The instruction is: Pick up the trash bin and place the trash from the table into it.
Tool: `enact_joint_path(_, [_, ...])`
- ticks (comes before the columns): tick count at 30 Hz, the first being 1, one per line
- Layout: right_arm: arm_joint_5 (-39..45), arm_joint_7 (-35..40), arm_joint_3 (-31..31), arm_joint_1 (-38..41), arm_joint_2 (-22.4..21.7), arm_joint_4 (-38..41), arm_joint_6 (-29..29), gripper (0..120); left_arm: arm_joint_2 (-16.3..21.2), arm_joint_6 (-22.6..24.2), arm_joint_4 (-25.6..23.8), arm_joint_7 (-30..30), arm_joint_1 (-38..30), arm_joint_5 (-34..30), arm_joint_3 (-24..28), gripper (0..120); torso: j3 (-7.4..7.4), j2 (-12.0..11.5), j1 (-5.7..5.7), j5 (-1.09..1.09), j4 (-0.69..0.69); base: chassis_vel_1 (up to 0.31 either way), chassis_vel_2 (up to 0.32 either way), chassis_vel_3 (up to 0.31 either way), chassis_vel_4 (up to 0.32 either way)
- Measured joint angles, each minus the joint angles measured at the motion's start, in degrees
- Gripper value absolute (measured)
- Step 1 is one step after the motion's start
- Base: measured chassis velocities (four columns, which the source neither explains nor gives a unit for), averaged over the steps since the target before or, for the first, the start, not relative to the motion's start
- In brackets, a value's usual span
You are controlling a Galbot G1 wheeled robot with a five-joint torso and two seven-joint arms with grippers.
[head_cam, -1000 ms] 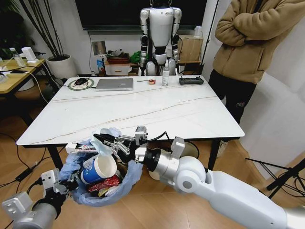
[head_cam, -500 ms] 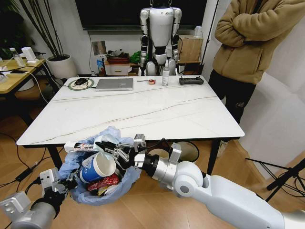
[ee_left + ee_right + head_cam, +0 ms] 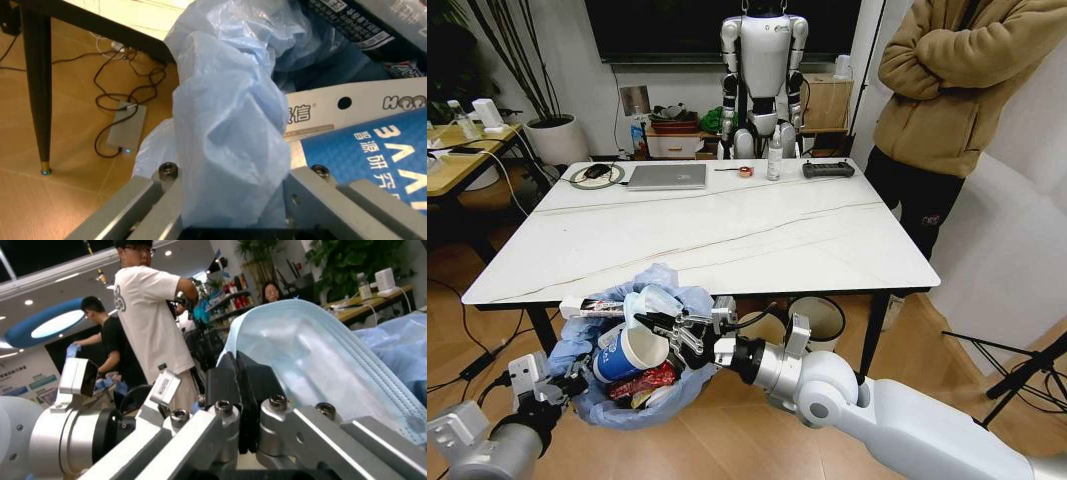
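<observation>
Head view: the trash bin, mouth tilted up toward the table edge, hangs below the near left corner of the table, its light-blue bag billowing over the rim. A blue-and-white paper cup lies slanted inside, open end up, beside a crumpled red wrapper. The left gripper, at the bin's outer rim, is clamped on a fold of bag. The right gripper, just above the bin's mouth, pinches a pale-blue face mask. A laptop lies at the table's far edge; the floor is wood.
</observation>
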Motion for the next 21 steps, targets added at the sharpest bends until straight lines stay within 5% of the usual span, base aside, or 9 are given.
enact_joint_path(21, [0.0,0.3,-1.5,4.0,3.0,-3.9,0.3,0,0.0,0.1,0.0,-0.3,0.3,-0.3,-0.1,0,0.00,0.0,0.00,-0.01,0.01,0.000,0.000,0.000,0.000])
